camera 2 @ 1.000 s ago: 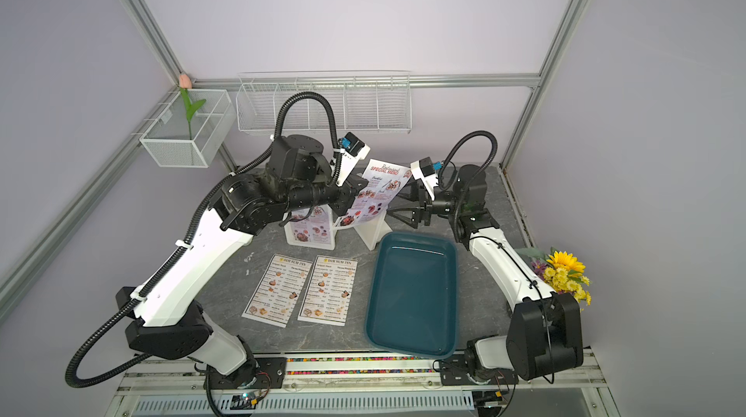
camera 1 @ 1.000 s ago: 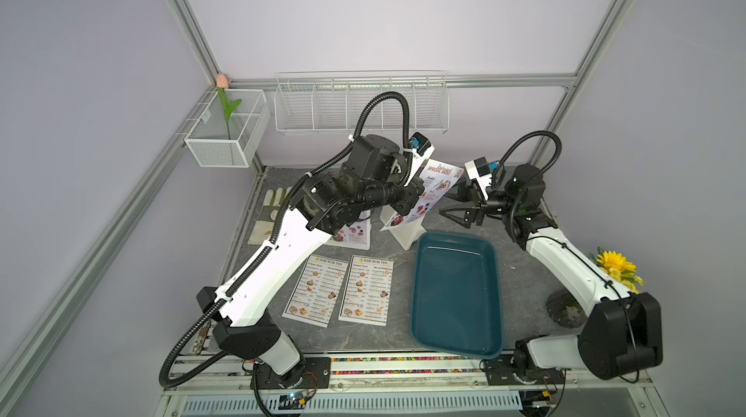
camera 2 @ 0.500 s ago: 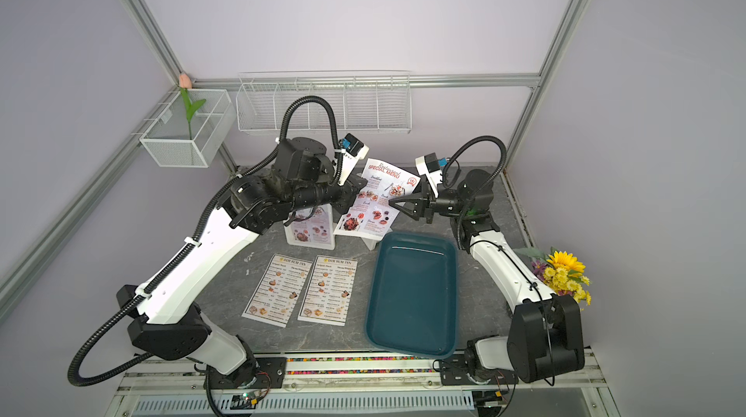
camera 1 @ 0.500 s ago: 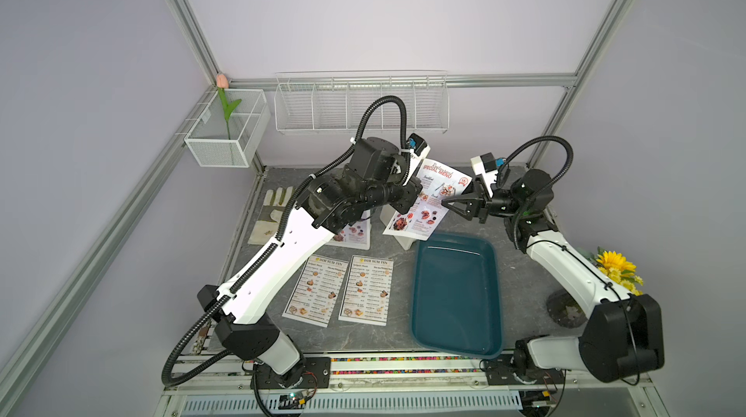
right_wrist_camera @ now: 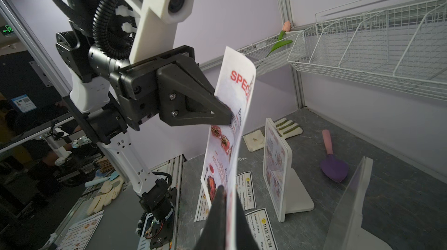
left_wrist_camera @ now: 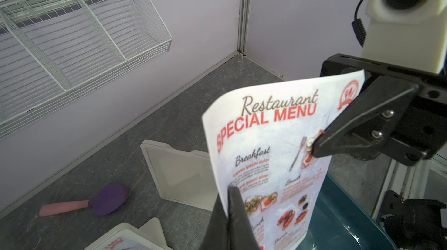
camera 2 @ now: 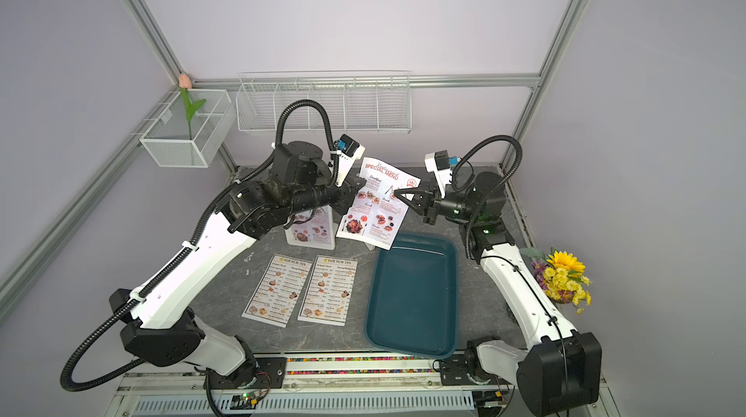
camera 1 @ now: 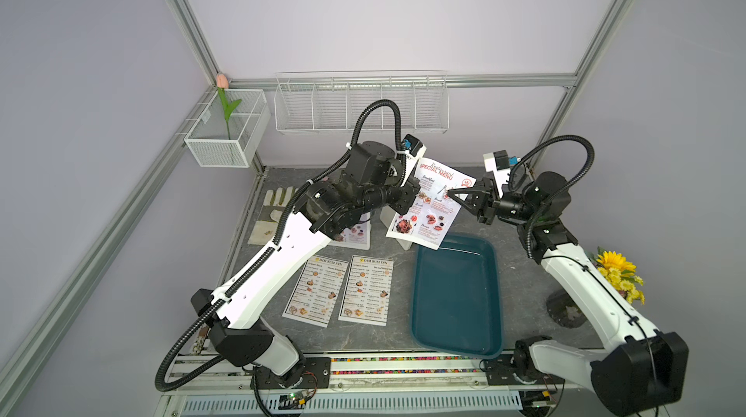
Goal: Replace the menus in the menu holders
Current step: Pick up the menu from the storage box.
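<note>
A "SPECIAL MENU" sheet (camera 1: 434,209) hangs in the air above the far end of the table, slightly bowed. My left gripper (camera 1: 415,189) is shut on its left edge, seen close in the left wrist view (left_wrist_camera: 231,191). On the opposite edge, my right gripper (camera 1: 450,192) is shut (right_wrist_camera: 223,188). An empty white menu holder (left_wrist_camera: 179,173) stands behind the sheet. A second menu holder (camera 2: 313,229) holds another special menu. Two "DIM SUM INN" menus (camera 1: 317,292) (camera 1: 367,292) lie flat side by side near the front.
A dark teal tray (camera 1: 456,294) lies right of the flat menus, just under the held sheet's lower corner. A purple spatula (left_wrist_camera: 96,202) and a glove (camera 1: 270,217) lie at the back. Wire baskets (camera 1: 361,106) hang on the rear wall. Sunflowers (camera 1: 617,277) stand at the right edge.
The left gripper drew the special menu up out of the empty holder. The right gripper came in from the right and closed on the sheet's other edge.
</note>
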You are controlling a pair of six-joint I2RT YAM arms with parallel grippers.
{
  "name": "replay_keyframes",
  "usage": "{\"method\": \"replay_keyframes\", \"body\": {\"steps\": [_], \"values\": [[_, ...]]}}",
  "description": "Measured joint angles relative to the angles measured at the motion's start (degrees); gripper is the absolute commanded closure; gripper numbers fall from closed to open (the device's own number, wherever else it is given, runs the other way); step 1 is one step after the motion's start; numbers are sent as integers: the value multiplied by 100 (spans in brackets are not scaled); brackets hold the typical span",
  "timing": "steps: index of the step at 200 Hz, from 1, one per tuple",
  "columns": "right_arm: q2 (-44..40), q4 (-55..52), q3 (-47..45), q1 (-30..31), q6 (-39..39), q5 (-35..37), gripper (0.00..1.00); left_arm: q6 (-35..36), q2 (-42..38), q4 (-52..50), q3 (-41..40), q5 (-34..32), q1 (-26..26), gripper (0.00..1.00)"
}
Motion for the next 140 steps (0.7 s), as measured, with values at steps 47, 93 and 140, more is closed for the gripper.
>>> {"method": "replay_keyframes", "body": {"steps": [47, 93, 140], "values": [[-17, -752, 205, 2, -107, 476, 94, -138, 2, 33, -28, -236, 0, 44], [-31, -2778, 1191, 15, -984, 1762, 94, -734, 247, -107, -295, -1821, 7, 29], [-48, -4273, 2109, 330, -1587, 3174, 94, -1447, 911, -129, -1340, -2750, 48, 44]]}}
